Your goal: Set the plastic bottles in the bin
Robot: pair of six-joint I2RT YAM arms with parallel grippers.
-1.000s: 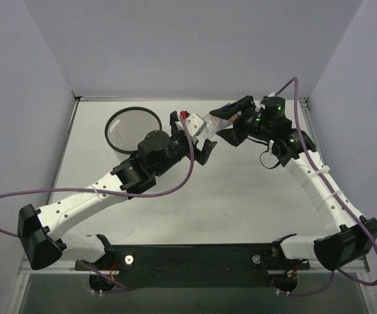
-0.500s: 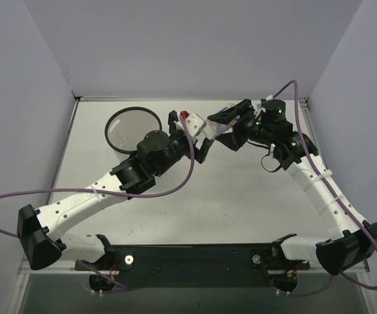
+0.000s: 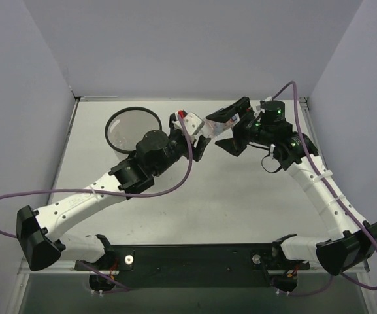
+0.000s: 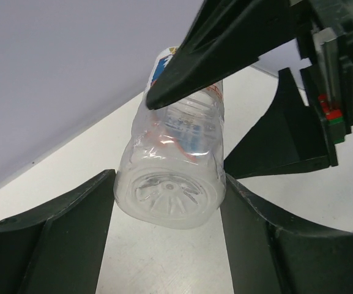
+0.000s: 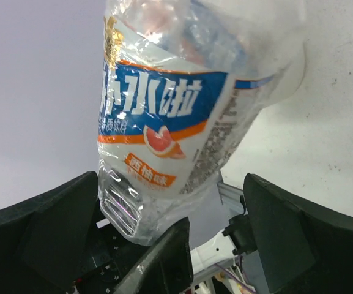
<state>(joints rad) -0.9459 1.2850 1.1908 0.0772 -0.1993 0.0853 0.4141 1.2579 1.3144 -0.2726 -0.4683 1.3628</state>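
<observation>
One clear plastic bottle point(image 3: 205, 123) with a blue-and-white label hangs level above the table, right of the bin point(image 3: 107, 129), a white bucket with a black round rim. My left gripper point(image 3: 193, 135) is shut on the bottle's ribbed base point(image 4: 169, 197), a finger pressed against each side. Around the labelled part point(image 5: 164, 104), my right gripper point(image 5: 170, 184) stands open, its fingers point(image 5: 289, 233) apart from the plastic. In the left wrist view, one right finger point(image 4: 225, 43) crosses over the bottle. Its cap end is hidden.
Both arms meet at the back middle of the table, over the white tabletop point(image 3: 240, 196). The pale side walls point(image 3: 25, 98) close in left and right. Purple cables loop beside each arm.
My left gripper has closed onto the bottle's base. My right gripper has opened and let go of the bottle, which has stayed in about the same place.
</observation>
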